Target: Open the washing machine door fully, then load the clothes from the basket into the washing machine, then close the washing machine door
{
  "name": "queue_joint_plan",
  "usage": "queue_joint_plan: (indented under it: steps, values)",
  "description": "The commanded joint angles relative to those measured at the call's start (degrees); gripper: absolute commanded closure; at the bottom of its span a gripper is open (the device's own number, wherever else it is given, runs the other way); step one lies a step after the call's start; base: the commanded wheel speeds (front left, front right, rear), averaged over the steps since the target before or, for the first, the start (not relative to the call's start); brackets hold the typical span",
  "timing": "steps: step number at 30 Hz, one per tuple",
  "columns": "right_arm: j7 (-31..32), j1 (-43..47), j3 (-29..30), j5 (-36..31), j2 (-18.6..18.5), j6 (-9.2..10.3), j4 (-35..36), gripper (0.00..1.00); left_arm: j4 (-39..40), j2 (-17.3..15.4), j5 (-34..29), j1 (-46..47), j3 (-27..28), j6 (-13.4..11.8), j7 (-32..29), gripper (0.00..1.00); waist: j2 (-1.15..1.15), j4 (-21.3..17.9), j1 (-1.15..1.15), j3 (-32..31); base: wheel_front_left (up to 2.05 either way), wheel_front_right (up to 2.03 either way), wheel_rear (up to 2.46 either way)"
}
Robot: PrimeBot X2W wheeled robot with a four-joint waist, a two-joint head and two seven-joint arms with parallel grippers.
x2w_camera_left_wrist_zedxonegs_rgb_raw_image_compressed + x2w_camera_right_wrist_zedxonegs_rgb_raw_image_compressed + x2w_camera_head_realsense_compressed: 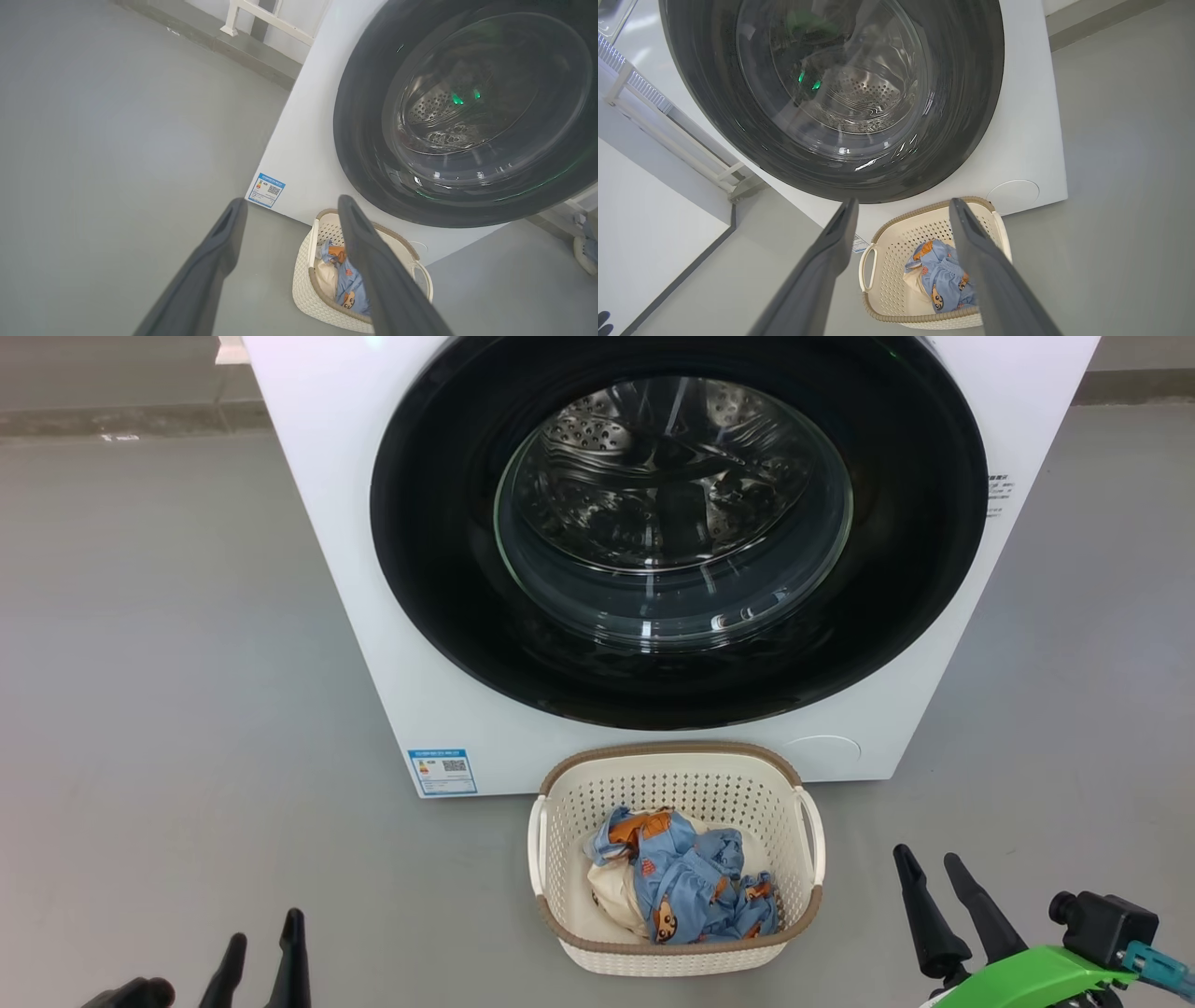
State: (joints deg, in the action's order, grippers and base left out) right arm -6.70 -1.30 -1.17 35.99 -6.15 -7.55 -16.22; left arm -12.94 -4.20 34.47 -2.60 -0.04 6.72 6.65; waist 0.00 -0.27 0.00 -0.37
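Note:
The white washing machine (317, 523) stands ahead, and its round black washing machine door (448, 588) with the clear glass bowl stands slightly ajar. On the floor right before it sits the cream basket (672, 775) holding the light-blue bear-print clothes (686, 887) over a cream cloth. My left gripper (263, 933) is open at the lower left, well left of the basket. My right gripper (929, 866) is open at the lower right, just right of the basket. Both hold nothing. In the left wrist view the door (359, 140) and basket (303, 289) show; likewise the right wrist view shows door (971, 93) and basket (896, 261).
Grey floor (168, 663) spreads on both sides of the machine. A blue label sticker (442, 771) marks its lower left corner. A white rail frame (266, 16) stands behind the machine's left side, and a white wall panel (640, 224) shows in the right wrist view.

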Motion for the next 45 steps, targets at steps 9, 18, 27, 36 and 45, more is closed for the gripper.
queue_joint_plan:
  steps: [9,18,27,36,45]
  values:
    - [-2.3,-3.0,-1.2,-7.7,-1.1,0.05,1.2,0.00,1.9,-2.6,-8.0,0.8,0.4,-1.3,2.3,0.00,0.00,0.0,0.00,0.1,0.00,0.00,0.00]
    - [-3.6,-2.6,-0.3,-13.2,-0.9,0.05,1.6,0.00,2.6,-3.7,-13.5,0.2,0.5,-1.9,3.6,0.00,0.00,-0.1,0.00,0.0,0.00,0.00,0.00]
    - [-5.1,-2.4,0.6,-18.3,-0.3,0.05,2.0,0.00,3.4,-3.9,-19.0,-0.3,1.4,-2.1,5.2,0.00,0.00,0.0,0.00,-0.1,0.00,0.00,0.00]
    - [-6.6,-2.3,0.5,-24.1,-0.3,0.06,2.3,0.00,3.6,-3.2,-24.2,-0.6,3.5,-1.6,6.7,0.00,0.00,-0.2,0.00,0.1,0.00,0.00,0.00]
    - [-8.2,-2.7,1.3,-29.2,0.1,0.06,3.0,0.00,3.7,-2.4,-30.2,-0.8,5.5,-0.6,8.2,0.00,0.00,-0.4,0.00,0.1,0.00,0.00,0.00]
